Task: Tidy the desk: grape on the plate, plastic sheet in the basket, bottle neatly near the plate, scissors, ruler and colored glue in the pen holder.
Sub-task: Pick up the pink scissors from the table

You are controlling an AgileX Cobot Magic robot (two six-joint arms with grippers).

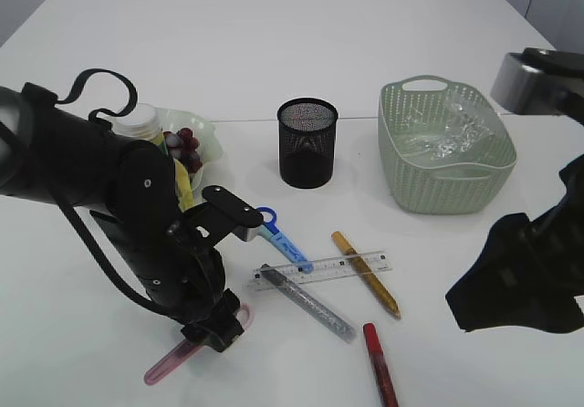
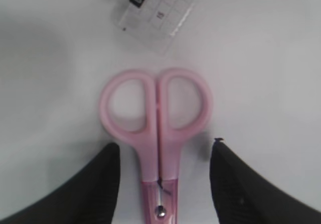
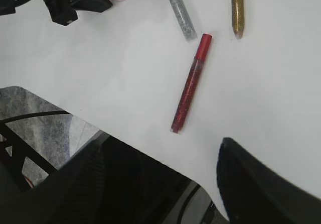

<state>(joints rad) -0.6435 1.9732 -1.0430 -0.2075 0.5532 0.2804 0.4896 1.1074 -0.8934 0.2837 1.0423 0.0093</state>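
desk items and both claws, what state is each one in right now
scissors: closed, flat on table between left claw fingers, not gripped
left claw: open
right claw: open, empty
pen holder: upright, looks empty
basket: holds plastic sheet
grapes: on plate
ruler: flat on table
red glue: capped, lying flat
gold glue: lying over ruler

1. Pen holder (image 1: 307,141): bare counter (image 1: 274,51) behind it, open approach from above.
2. In front of it: ruler (image 1: 321,271) and glue sticks (image 1: 367,273) crowd the counter.
3. Left arm (image 1: 137,234) blocks its front-left side.
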